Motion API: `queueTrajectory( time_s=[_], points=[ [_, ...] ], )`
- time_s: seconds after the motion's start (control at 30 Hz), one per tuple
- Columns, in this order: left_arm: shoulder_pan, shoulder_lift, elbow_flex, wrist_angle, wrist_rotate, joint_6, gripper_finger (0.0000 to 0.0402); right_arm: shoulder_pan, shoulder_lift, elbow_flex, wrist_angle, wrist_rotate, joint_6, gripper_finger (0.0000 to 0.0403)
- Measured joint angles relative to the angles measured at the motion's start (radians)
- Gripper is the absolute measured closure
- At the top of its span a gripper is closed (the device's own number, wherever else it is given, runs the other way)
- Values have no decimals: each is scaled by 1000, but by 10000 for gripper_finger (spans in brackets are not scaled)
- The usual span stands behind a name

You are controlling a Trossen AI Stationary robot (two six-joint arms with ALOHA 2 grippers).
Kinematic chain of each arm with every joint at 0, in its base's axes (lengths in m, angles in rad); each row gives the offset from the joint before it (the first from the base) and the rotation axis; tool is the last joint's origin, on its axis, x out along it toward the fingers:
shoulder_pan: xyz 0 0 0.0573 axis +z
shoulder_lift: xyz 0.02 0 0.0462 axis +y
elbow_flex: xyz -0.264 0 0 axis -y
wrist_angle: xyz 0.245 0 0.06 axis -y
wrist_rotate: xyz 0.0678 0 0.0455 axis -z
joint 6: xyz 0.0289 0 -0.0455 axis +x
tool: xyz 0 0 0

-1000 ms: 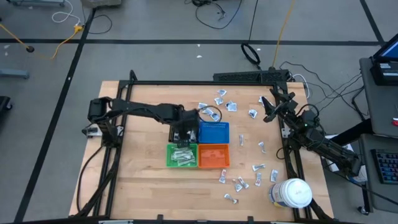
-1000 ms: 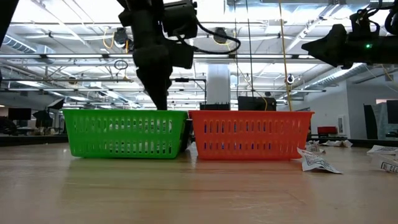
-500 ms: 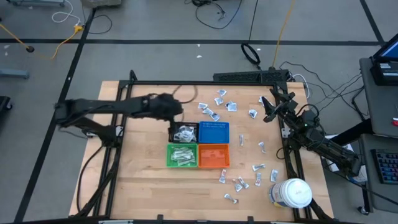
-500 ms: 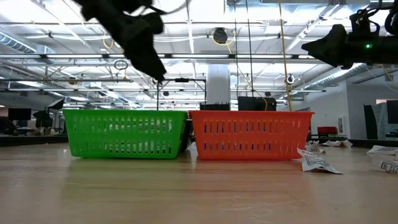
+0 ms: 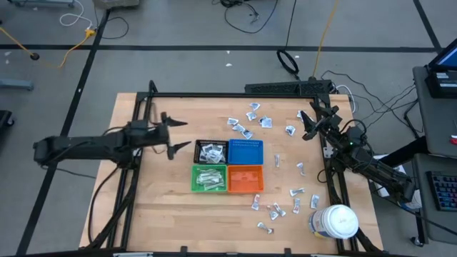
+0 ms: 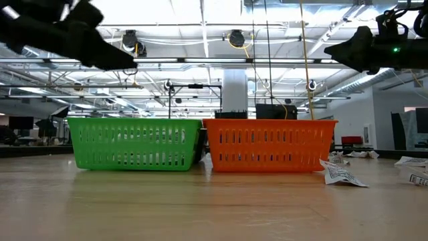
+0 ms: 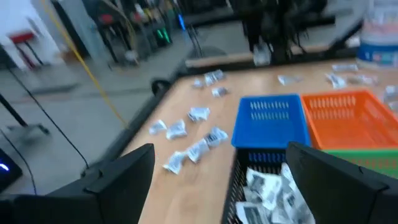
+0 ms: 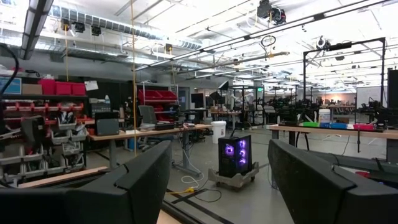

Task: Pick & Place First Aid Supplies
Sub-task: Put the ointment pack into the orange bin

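Small flat white and silvery wrapped packets (image 5: pixel 250 121) are scattered on the wooden table in the high view, one loose group just above the centre of the frame and another group (image 5: pixel 275 209) toward the lower right. A few single packets (image 5: pixel 300 168) are seen right of centre, well apart from each other. More packets are piled in the black bin (image 5: pixel 212 152) and in the green bin (image 5: pixel 208 178) near the centre, lying flat and overlapping.

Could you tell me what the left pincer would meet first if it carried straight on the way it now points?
Probably the right arm: the open left pincer points toward it, high enough to pass over the bins.
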Motion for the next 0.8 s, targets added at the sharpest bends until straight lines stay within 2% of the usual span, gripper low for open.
queueTrajectory(
  time_s=[0.17,0.33,0.8],
  points=[
    [0,-166,-130,93,-10,-8,36,0,0,0,0,0,0,140],
    [0,-274,-188,113,-3,-55,36,0,0,0,0,0,0,140],
    [0,-495,-232,90,-4,-55,36,0,0,0,0,0,0,140]
  ],
)
